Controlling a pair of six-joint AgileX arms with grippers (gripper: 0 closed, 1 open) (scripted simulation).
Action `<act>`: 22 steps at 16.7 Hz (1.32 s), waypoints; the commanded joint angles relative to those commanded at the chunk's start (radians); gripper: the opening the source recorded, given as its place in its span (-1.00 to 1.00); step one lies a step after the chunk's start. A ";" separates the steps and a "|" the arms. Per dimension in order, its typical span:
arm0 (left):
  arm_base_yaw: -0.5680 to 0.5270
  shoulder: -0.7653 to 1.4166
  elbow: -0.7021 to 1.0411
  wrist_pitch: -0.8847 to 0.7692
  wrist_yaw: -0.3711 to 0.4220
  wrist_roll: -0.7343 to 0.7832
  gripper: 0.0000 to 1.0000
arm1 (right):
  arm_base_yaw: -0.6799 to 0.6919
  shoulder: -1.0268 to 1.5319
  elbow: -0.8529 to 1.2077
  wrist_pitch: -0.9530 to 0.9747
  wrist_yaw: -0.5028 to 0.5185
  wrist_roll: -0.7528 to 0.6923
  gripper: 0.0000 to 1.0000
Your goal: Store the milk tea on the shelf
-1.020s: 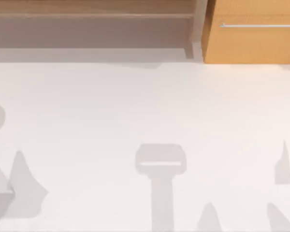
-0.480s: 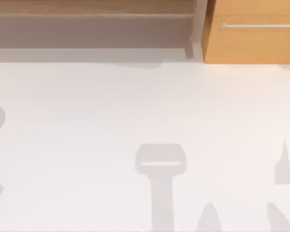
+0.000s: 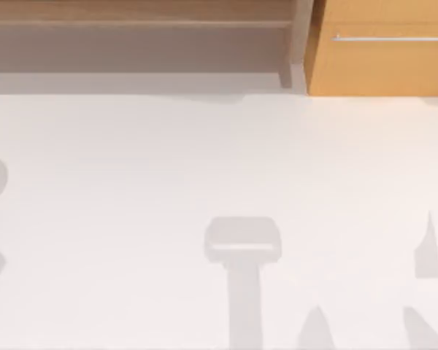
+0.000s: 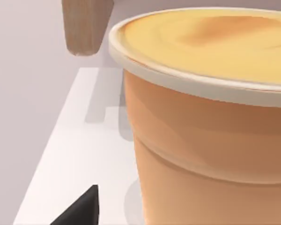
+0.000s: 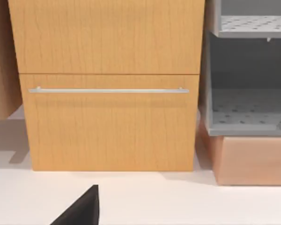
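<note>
Wide open bench [image 3: 204,160] in front of the shelf [image 3: 131,44], recess gaping; beside the shelf the orange cabinet [image 3: 379,65] walls off the right, and the milk tea [image 4: 210,131] crowds close.

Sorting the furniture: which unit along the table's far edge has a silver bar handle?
The orange-wood cabinet at right; the light-brown shelf beside it is open, without handle.

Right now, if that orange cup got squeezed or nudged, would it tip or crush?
The milk tea cup tapers downward, wider at its pale lid rim, so a high nudge might tip it. Its thin-looking, glossy wall could flex or slip under a hard squeeze.
</note>
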State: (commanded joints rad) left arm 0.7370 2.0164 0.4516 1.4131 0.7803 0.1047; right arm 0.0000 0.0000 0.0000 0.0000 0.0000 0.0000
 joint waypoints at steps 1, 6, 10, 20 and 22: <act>-0.026 0.019 0.033 -0.009 -0.025 -0.006 1.00 | 0.000 0.000 0.000 0.000 0.000 0.000 1.00; -0.123 0.089 0.153 -0.047 -0.120 -0.024 1.00 | 0.000 0.000 0.000 0.000 0.000 0.000 1.00; -0.124 0.090 0.155 -0.047 -0.121 -0.024 1.00 | 0.000 0.000 0.000 0.000 0.000 0.000 1.00; -0.124 0.090 0.155 -0.047 -0.121 -0.024 -0.51 | 0.000 0.000 0.000 0.000 0.000 0.000 1.00; -0.124 0.090 0.155 -0.047 -0.121 -0.024 -0.81 | 0.000 0.000 0.000 0.000 0.000 0.000 1.00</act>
State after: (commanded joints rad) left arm 0.6131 2.1062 0.6063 1.3658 0.6589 0.0804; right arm 0.0000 0.0000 0.0000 0.0000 0.0000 0.0000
